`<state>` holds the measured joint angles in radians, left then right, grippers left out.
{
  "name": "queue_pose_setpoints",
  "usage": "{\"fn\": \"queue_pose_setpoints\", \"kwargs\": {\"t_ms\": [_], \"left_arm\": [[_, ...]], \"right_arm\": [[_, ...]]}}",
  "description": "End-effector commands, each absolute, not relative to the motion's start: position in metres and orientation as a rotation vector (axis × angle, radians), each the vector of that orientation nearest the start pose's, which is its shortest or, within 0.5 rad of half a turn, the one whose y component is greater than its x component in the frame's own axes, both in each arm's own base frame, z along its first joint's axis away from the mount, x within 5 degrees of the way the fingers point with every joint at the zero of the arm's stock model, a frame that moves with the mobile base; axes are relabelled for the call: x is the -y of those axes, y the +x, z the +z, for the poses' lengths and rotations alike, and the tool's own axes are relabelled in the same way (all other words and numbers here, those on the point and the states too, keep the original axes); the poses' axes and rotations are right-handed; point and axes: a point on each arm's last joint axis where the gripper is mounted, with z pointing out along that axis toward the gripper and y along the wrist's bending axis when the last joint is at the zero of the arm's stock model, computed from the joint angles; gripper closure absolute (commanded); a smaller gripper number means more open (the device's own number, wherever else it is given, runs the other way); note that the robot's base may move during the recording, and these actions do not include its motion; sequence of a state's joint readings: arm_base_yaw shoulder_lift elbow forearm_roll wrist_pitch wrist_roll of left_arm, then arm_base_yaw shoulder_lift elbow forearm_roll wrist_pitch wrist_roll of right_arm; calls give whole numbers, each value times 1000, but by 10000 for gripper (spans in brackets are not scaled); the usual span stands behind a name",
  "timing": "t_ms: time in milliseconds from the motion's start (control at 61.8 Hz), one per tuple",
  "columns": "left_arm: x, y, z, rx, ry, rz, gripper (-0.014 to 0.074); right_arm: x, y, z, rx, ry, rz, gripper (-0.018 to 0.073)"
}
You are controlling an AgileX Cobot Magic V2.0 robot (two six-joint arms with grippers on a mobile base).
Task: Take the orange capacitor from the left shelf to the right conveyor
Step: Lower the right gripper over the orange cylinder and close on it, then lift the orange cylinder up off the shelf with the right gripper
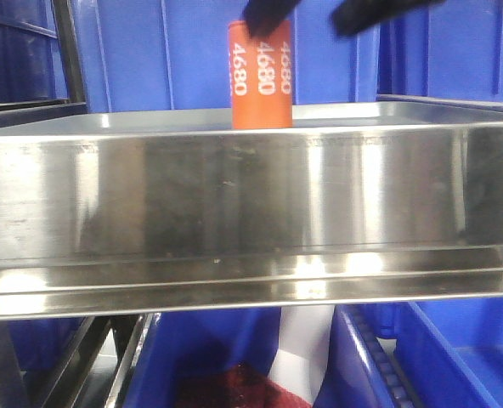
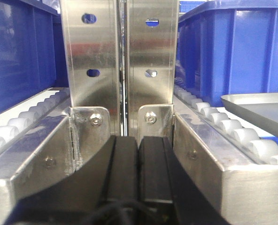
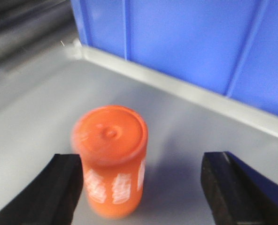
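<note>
Orange capacitor (image 1: 261, 81) | base hidden by left shelf (image 1: 234, 195) lip | right hand (image 3: 140, 183) cropped

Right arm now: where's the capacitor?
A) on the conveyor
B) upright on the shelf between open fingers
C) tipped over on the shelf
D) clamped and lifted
B: the right wrist view shows the capacitor standing upright on the shelf, with the right gripper open and a finger on either side of it.
</note>
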<state>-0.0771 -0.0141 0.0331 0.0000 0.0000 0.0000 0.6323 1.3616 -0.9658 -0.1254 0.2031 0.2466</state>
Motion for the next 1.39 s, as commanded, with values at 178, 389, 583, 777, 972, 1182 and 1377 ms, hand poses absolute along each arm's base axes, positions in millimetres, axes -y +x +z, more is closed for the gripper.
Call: {"fn": "queue_pose_setpoints", "kwargs": {"t_ms": [178, 389, 583, 777, 972, 1182, 1377], "left_arm": [[4, 56, 213, -1414, 52, -70, 701], [4, 56, 213, -1414, 52, -70, 701], [4, 56, 213, -1414, 47, -75, 701], [4, 56, 213, -1414, 52, -70, 701], [4, 56, 213, -1414, 52, -70, 701], [4, 56, 213, -1414, 52, -70, 701], [4, 56, 213, -1414, 52, -70, 701]], "right_arm": [[-194, 265, 314, -1894, -486, 506, -55], [-202, 274, 307, -1839, -466, 547, -20], [-205, 278, 303, -1829, -458, 560, 344], [-204, 278, 304, -1830, -455, 557, 494], [-191, 259, 324, -1864, -457, 535, 511], [-156, 210, 345, -1713, -463, 555, 511], [-114, 153, 341, -1633, -441, 575, 511]]}}
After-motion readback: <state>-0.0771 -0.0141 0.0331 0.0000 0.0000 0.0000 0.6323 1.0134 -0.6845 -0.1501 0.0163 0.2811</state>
